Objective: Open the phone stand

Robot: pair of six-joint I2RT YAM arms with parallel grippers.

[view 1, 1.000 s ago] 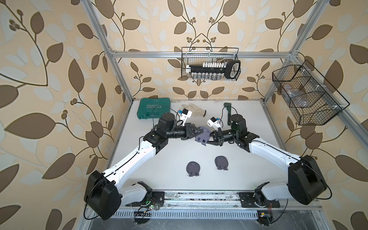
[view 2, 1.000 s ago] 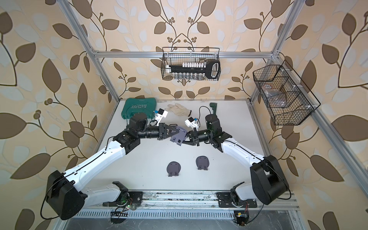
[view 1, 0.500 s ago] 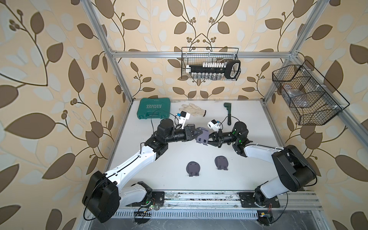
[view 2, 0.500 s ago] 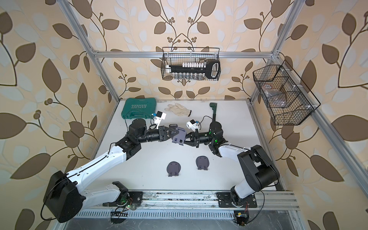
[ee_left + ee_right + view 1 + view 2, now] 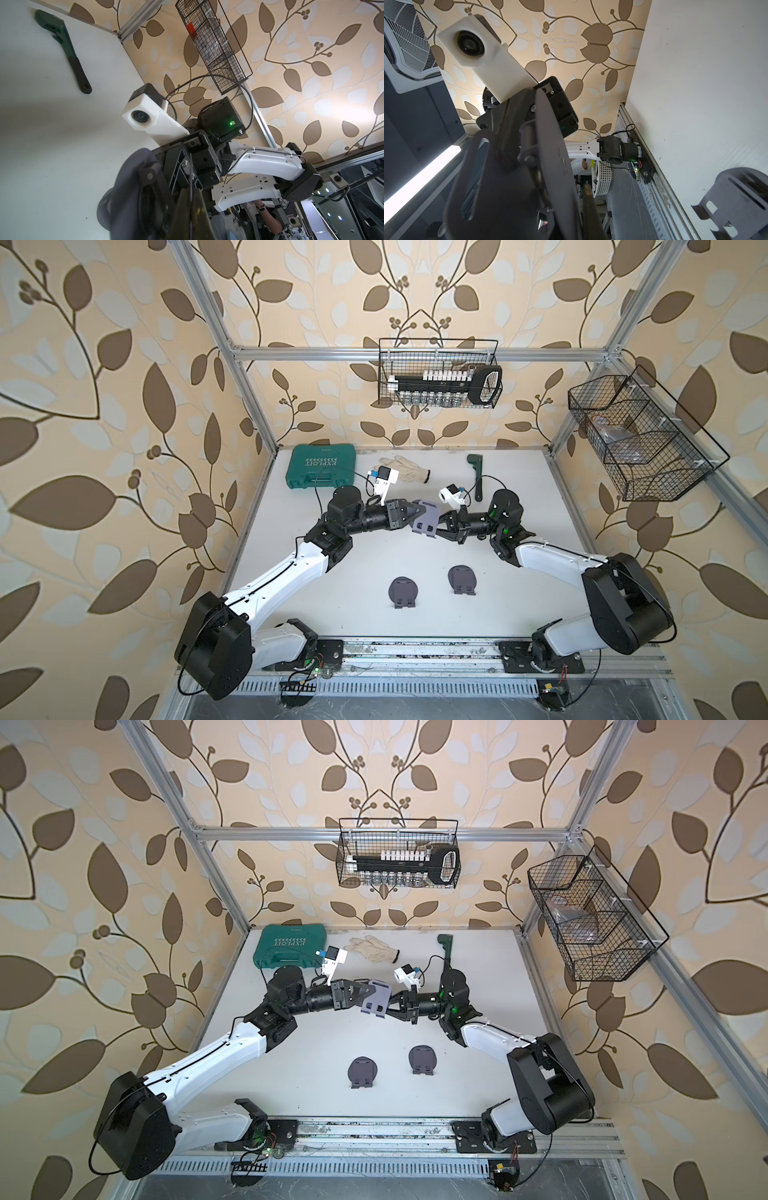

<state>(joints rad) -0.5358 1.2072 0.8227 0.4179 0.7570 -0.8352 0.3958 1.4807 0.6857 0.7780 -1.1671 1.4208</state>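
Observation:
A grey-purple phone stand hangs above the table's middle, held between my two arms in both top views. My left gripper comes in from the left and is shut on one of its plates. My right gripper comes in from the right and is shut on the other. In the left wrist view the fingers pinch a thin edge beside the stand's body. In the right wrist view the stand's dark plate fills the middle and hides most of the jaws.
Two more phone stands rest on the table nearer the front. A green tool case, a glove and a wrench lie along the back. Wire baskets hang on the walls.
Both grippers stay shut on the stand at nearly the same spot. The right arm's elbow swung inward and back out, and the stand shifted slightly.

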